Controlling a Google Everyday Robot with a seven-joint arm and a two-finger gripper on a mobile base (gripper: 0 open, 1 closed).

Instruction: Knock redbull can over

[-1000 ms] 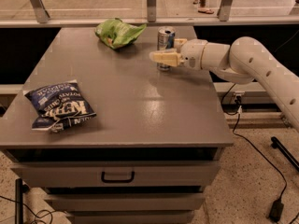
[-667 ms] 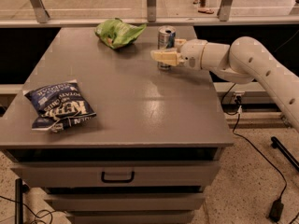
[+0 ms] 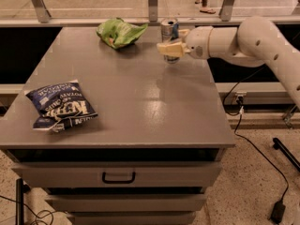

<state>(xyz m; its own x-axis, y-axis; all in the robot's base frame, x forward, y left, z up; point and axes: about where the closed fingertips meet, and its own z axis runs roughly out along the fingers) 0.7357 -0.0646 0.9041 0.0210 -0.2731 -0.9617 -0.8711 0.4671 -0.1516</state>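
The redbull can [image 3: 168, 30], slim, silver and blue, is held upright just above the grey table, near its far right edge. My gripper [image 3: 174, 41] reaches in from the right on a white arm [image 3: 243, 41]. One cream finger [image 3: 168, 49] lies across the can's near side and the other [image 3: 183, 32] shows behind it. The gripper is closed around the can's middle.
A green chip bag [image 3: 119, 32] lies at the far edge, left of the can. A blue chip bag [image 3: 61, 107] lies at the near left. A railing and glass run behind the table. Drawers [image 3: 117, 175] are below, and cables lie on the floor at right.
The can and my gripper have risen together a little. Both chip bags have stayed put.
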